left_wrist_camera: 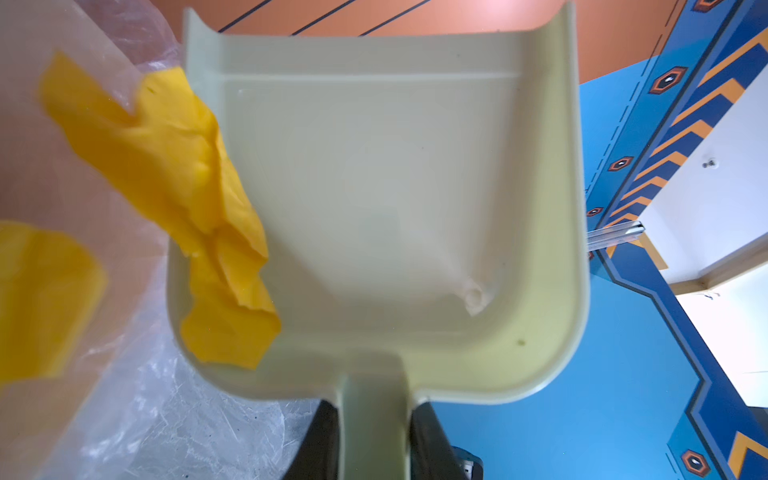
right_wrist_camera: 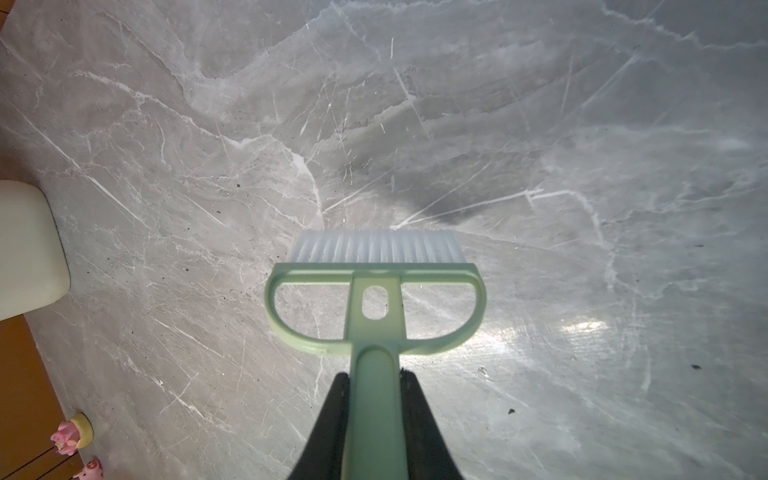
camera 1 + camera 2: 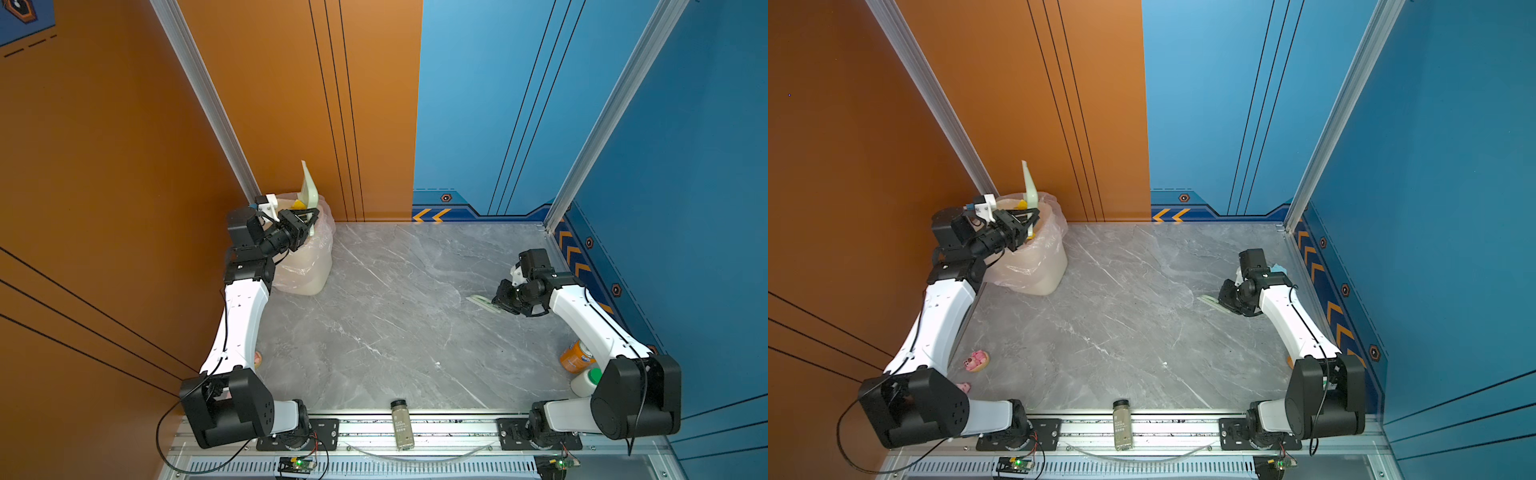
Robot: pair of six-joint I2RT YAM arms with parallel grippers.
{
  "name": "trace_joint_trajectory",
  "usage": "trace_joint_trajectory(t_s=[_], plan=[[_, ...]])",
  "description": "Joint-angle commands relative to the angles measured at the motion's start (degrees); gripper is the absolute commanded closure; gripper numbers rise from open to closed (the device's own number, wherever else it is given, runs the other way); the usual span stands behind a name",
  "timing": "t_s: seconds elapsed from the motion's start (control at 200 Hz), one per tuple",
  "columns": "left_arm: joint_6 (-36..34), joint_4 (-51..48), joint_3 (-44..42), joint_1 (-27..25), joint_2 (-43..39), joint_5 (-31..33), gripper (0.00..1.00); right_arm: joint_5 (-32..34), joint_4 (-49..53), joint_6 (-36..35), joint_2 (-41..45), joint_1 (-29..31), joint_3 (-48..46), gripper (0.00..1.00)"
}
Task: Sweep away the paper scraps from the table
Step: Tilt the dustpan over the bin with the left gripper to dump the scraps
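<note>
Two grippers, both clenched on tools. We logged the left gripper [image 1: 374, 440] clamped on the flat handle of the dustpan [image 1: 395, 187], a black finger [image 1: 321, 442] pressing each side. The pan stood nearly upright beyond the fingertips, lip uppermost, over the bin [image 3: 307, 274] just beneath the gripper. We judged the pose was meant to shed the last of the load into it. One yellow scrap [image 1: 187, 199], crumpled and creased, hung over the pan's side wall just ahead of the jaws. A second yellow piece [image 1: 41, 299] lay further out, inside the liner [image 1: 166, 415]. The rest of the pan was bare: smooth pale green moulded plastic, rounded corners, a shallow ridge near the lip. Liner: thin crinkled clear film over a cream tub.

The right gripper [image 2: 376, 395] was closed on the stem of the brush [image 2: 376, 291], bristles forward of the jaws and low over the table [image 2: 582, 124]; whether they touched it we could not tell. We judged it parked there, well apart from the bin, to keep clear of the tipping. Brush head: open D-shaped green frame, short translucent white bristles. Table: glossy grey marble pattern, white veins, fine dark specks. No scraps showed ahead of this gripper. A pale blue patch [image 3: 1277, 268] behind its wrist we could not identify.
</note>
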State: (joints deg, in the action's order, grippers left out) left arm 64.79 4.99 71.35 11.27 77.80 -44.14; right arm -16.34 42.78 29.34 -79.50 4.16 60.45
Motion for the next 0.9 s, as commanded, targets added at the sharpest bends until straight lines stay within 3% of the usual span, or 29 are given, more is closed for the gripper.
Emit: trace_joint_trajectory(t_s=[0.0,0.431,0.761,0.896], plan=[[9.0,11.2,-1.6,1.1,-1.6,-4.0,1.0,0.0,-0.4,-1.2,-0.1,0.0,-0.5,1.0],[27.7,33.0,-7.8,2.8,0.1,-5.2,1.0,0.3,-0.3,-1.5,0.5,0.0,-0.9,1.0],[25.6,32.5,-7.6,1.6,-0.5,-4.8,1.0,0.7,0.0,-1.6,1.3,-0.3,0.5,1.0],[19.9,27.0,-6.3,-0.3,-0.7,-3.9,1.0,1.5,1.3,-2.2,1.0,-0.5,3.0,1.0]])
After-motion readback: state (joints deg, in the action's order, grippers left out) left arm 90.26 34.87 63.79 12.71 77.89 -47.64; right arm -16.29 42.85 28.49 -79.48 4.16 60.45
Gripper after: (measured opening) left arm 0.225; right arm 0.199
